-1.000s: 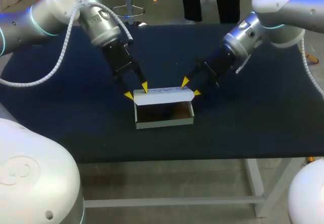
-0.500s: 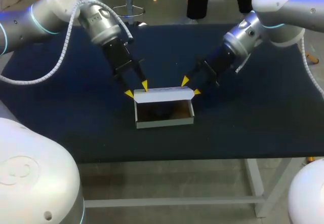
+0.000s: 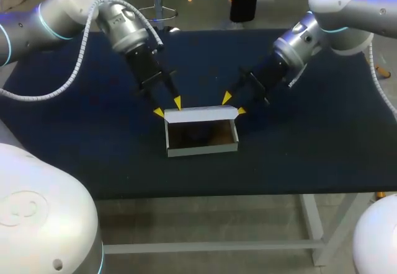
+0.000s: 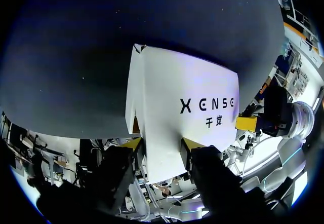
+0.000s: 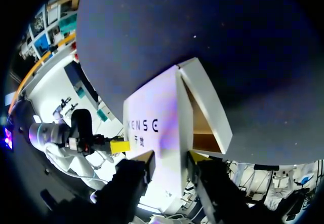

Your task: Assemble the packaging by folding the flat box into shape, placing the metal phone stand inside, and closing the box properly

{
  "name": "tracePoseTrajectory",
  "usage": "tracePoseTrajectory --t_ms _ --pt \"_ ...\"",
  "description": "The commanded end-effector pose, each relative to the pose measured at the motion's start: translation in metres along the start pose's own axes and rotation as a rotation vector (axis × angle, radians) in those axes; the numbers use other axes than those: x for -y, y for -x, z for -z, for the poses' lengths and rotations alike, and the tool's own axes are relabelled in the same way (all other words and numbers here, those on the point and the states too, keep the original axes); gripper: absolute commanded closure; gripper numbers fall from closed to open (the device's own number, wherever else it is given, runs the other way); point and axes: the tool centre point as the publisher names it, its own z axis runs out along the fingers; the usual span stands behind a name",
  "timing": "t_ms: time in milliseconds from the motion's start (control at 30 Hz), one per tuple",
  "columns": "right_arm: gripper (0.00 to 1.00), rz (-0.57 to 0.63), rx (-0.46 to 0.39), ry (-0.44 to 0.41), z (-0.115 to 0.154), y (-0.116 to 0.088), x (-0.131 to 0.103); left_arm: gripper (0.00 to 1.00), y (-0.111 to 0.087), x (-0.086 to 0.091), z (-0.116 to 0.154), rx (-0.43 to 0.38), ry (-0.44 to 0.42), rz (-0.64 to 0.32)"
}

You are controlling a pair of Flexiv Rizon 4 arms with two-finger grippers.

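While lid (image 3: 200,114) stands raised, left fingers (image 3: 178,104), right fingers (image 3: 227,98) spread astride its ends, unclamped.

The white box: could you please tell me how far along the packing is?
Done: the box is folded into shape. In hand: its raised lid sits between the open fingers of the left gripper and right gripper. Left: closing it; whether the stand is inside, I cannot tell.

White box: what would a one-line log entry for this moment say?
box: open on table, lid raised | left gripper: at lid's left end | right gripper: at lid's right end | contents: too dark to tell
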Motion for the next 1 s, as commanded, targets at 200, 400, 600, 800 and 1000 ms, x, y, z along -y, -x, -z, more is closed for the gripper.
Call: tracePoseTrajectory --t_ms 200,400,600,800,1000 --pt "0.55 -0.001 0.003 -0.011 -0.0012 -0.0061 -0.0034 0.51 -0.0059 0.0043 0.0018 0.0 0.016 0.011" --pt "0.55 0.0 0.005 -0.014 -0.0009 -0.0084 -0.0042 0.51 -0.0072 0.004 0.0035 -0.006 0.021 0.012" --pt "0.55 -0.001 0.005 -0.016 -0.0004 -0.0098 -0.005 0.51 -0.0085 0.0039 0.0051 -0.012 0.025 0.019" --pt "0.55 0.001 0.005 -0.018 0.0002 -0.0111 -0.0053 0.51 -0.0116 0.0048 0.0072 -0.023 0.04 0.019" --pt "0.55 -0.001 0.003 -0.02 0.0006 -0.012 -0.0059 0.52 -0.0139 0.0047 0.0087 -0.058 0.07 0.018"
